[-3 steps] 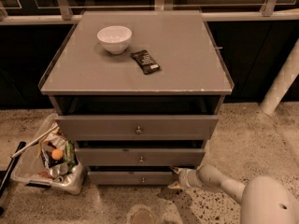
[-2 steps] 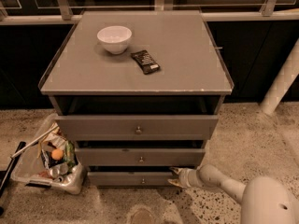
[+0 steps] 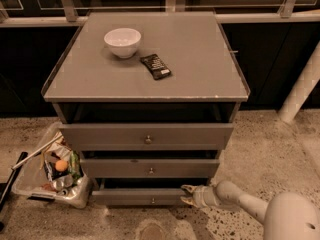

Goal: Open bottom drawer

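Note:
A grey cabinet [image 3: 145, 79] has three flat-front drawers. The bottom drawer [image 3: 137, 197] is the lowest, with a tiny round knob [image 3: 153, 200] at its centre; a dark gap shows above its front. The middle drawer [image 3: 150, 168] and top drawer [image 3: 145, 136] sit above it. My gripper [image 3: 186, 195] is low at the right end of the bottom drawer's front, its fingers closed at the drawer's right edge. The white arm [image 3: 260, 209] reaches in from the lower right.
A white bowl [image 3: 122, 42] and a dark snack packet [image 3: 155, 66] lie on the cabinet top. A clear bin of rubbish [image 3: 52, 171] stands on the speckled floor at the lower left. A white post [image 3: 302, 86] stands at the right.
The gripper has shifted slightly outward at the bottom drawer's right end. The bottom drawer is out a little further; the other drawers look unchanged.

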{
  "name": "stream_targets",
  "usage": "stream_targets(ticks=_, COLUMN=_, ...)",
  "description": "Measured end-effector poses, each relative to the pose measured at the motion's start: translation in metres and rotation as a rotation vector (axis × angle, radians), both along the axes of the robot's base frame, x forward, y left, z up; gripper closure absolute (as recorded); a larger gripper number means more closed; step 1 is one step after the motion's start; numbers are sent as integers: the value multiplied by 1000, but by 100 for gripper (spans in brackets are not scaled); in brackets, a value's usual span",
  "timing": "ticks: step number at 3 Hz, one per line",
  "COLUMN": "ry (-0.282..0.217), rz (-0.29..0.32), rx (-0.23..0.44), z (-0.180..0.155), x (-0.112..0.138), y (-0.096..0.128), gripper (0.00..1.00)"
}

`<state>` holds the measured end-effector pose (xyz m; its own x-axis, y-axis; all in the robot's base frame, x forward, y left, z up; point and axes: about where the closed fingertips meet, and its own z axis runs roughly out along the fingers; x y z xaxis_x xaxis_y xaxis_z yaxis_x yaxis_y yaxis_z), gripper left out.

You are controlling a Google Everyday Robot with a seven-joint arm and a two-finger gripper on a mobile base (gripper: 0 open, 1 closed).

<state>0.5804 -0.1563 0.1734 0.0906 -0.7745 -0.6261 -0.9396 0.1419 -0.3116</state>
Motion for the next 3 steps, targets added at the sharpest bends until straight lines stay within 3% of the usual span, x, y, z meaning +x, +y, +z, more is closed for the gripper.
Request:
stream_targets(ticks=1, ry=1, rz=0, rx=0, z=2, x=-2, y=0, gripper=100)
stream_targets(ticks=3, ry=1, rz=0, rx=0, z=2, x=-2, y=0, gripper=58)
